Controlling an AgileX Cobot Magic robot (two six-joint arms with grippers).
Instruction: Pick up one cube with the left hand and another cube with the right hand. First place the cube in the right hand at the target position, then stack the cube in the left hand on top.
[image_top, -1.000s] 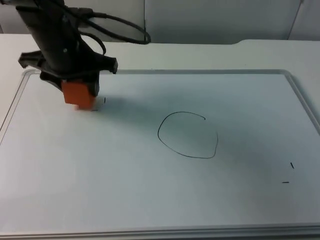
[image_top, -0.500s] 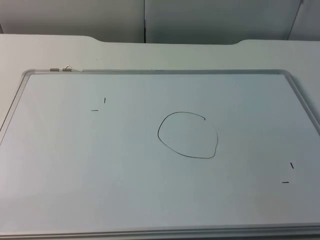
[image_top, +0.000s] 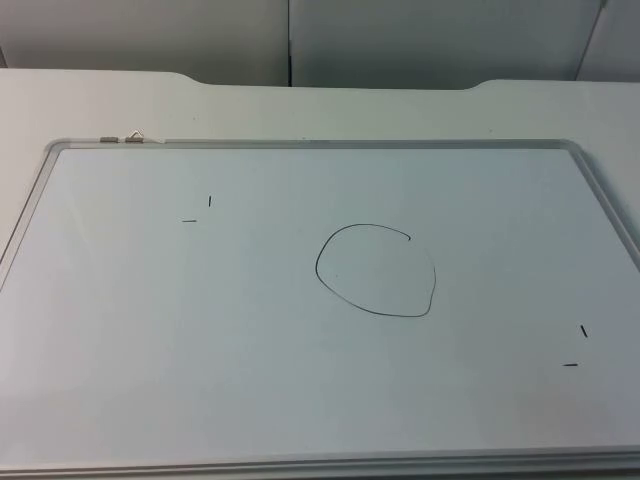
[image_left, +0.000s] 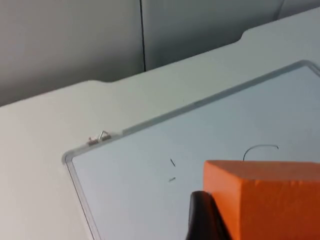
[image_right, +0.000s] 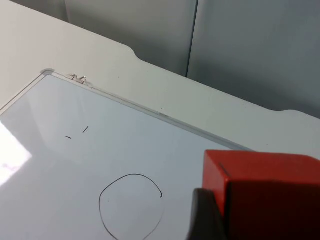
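Left gripper (image_left: 235, 220) has lifted orange cube (image_left: 270, 200) away.

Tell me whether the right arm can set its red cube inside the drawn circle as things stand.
Probably yes. The right end effector holds the red cube above the whiteboard, and nothing lies on the circle.

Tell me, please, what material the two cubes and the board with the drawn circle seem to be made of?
Orange cube in the left pincer and red cube in the right pincer: matte, soft-edged faces, probably foam, perhaps painted wood. Board: smooth white surface with a faint sheen and thin metal-looking frame, likely a whiteboard.
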